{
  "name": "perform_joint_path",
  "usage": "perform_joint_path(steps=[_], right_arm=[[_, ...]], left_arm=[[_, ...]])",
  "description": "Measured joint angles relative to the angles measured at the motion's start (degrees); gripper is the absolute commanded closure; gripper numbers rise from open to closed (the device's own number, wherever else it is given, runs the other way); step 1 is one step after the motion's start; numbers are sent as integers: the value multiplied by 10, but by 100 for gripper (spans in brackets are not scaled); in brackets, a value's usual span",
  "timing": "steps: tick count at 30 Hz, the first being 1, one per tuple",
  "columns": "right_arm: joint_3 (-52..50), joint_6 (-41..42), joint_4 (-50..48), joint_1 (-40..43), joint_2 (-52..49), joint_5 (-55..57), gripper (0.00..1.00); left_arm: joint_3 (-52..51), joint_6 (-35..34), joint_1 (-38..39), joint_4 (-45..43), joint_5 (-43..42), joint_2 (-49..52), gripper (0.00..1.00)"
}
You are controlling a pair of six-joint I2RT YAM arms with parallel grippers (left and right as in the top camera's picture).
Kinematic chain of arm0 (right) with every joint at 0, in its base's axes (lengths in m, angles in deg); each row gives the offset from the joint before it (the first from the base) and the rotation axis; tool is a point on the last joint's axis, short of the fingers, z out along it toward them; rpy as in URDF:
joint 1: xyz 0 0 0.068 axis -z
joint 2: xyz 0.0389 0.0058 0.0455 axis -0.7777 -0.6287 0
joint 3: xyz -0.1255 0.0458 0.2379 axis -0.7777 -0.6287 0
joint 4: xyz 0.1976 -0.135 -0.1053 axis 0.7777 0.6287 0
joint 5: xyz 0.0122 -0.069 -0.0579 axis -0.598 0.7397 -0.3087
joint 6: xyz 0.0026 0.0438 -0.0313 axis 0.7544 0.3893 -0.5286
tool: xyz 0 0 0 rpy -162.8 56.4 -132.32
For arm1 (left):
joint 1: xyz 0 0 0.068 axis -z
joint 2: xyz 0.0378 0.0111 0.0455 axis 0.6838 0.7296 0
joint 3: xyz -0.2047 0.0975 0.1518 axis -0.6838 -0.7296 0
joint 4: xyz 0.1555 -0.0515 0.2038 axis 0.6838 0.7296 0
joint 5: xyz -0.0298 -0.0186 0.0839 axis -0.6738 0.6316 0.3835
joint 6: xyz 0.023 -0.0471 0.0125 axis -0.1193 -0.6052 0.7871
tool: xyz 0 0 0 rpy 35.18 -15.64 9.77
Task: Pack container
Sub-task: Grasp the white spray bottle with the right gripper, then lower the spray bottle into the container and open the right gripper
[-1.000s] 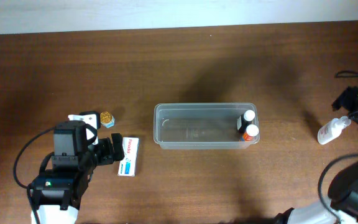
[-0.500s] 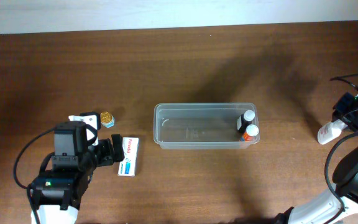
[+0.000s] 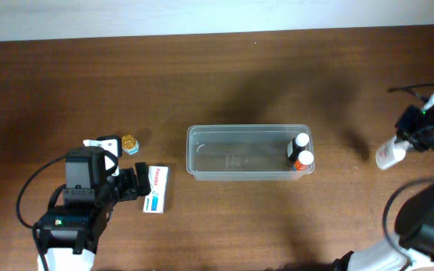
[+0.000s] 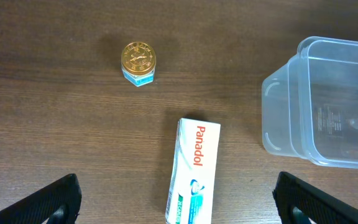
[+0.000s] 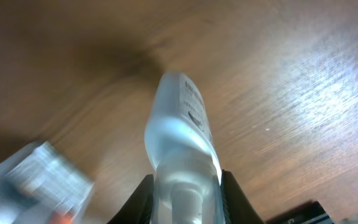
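The container, a clear rectangular tub, sits mid-table with two small bottles standing at its right end, both white-capped. At the far right my right gripper is shut on a clear spray bottle. In the right wrist view the bottle fills the gap between the jaws of the right gripper and is off the table. My left gripper stands open just left of a white Panadol box. The box lies on the table, lower than the wide-apart fingers of the left gripper.
A small gold-lidded jar stands behind the box, also seen as the jar in the left wrist view. The container's left end shows at that view's right edge. Brown wood table stretches between the container and the right arm.
My right gripper has shut on the spray bottle, raised it off the table and carried it slightly left. The left arm, box and jar have not moved.
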Motion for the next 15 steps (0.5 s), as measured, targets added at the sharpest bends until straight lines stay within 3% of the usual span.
perform_joint_path(steps=[9,15], right_arm=[[67,-14,35,-288,201,-30,81],[50,19,-4,-395,163,-31,81]], left_arm=[[0,0,0,0,0,0,1],[0,0,0,0,0,0,0]])
